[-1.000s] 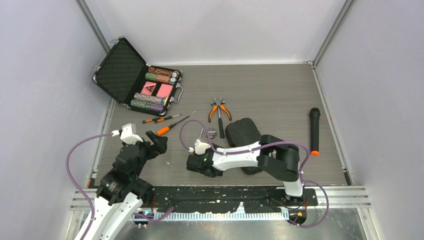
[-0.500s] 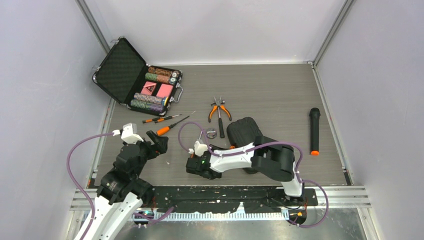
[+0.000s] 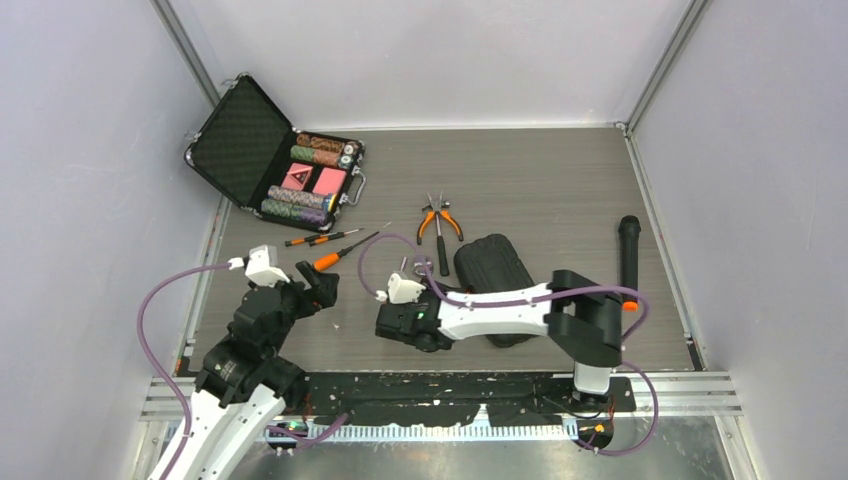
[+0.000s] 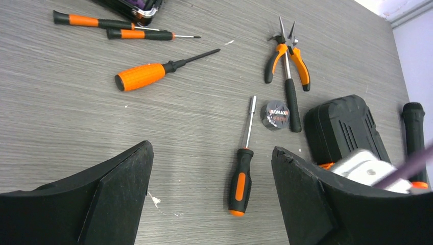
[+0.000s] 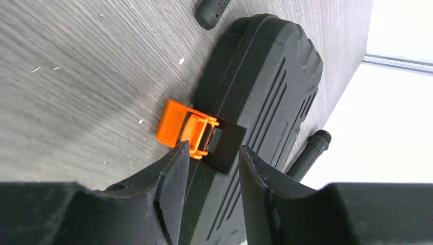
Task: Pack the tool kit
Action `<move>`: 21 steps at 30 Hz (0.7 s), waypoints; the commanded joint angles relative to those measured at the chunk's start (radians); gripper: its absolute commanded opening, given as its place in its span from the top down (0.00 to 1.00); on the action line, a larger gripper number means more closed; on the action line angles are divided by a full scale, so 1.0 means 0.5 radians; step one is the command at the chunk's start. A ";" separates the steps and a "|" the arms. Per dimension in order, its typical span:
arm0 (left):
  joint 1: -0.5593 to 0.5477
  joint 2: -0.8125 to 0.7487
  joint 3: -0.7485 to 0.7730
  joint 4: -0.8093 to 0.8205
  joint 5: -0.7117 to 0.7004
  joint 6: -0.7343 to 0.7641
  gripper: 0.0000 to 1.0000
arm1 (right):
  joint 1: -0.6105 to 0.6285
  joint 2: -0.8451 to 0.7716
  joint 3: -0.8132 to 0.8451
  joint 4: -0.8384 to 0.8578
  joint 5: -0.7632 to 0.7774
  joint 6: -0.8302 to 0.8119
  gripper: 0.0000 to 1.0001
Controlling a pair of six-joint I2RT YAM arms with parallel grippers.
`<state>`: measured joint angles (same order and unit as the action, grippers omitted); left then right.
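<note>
While the closed tool kit [image 3: 492, 268] lies near the middle of the desk [image 3: 560, 180], the right hand [image 5: 209, 155] holds its fingers slightly apart at the orange latch [image 5: 179, 125]; the left hand [image 4: 212, 153] is wide apart.

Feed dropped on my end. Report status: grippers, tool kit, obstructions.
Left gripper open, empty, above table. Right gripper straddles closed tool kit at orange latch, grip unclear. Screwdrivers, pliers loose on table; shut lid bars packing.

L hand [image 4: 212, 148] spread wide, high; R hand [image 5: 212, 148] fingers narrowly apart, R arm stretched leftward.
</note>
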<state>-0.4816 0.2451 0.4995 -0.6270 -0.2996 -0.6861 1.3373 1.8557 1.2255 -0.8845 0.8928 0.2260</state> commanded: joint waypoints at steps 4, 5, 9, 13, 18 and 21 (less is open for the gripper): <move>0.006 0.169 -0.088 0.396 0.460 0.225 0.13 | -0.109 -0.421 -0.093 0.031 -0.282 0.017 0.49; 0.006 0.212 -0.100 0.458 0.540 0.254 0.13 | -0.177 -0.512 -0.153 0.058 -0.322 0.036 0.47; -0.055 0.429 -0.099 0.684 0.782 0.361 0.13 | -0.494 -0.931 -0.404 0.272 -0.658 0.129 0.41; -0.380 0.673 -0.017 0.895 0.690 0.619 0.11 | -0.973 -1.411 -0.659 0.490 -1.076 0.165 0.35; -0.741 1.121 0.104 1.188 0.618 0.937 0.10 | -1.628 -1.802 -0.908 0.691 -1.671 0.201 0.25; -0.844 1.416 0.182 1.404 0.697 1.068 0.10 | -2.062 -1.848 -1.019 0.832 -2.202 0.256 0.24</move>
<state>-0.8497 0.8242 0.5179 -0.1490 0.0154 -0.3008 0.4774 0.9451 0.7807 -0.6022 0.1680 0.3054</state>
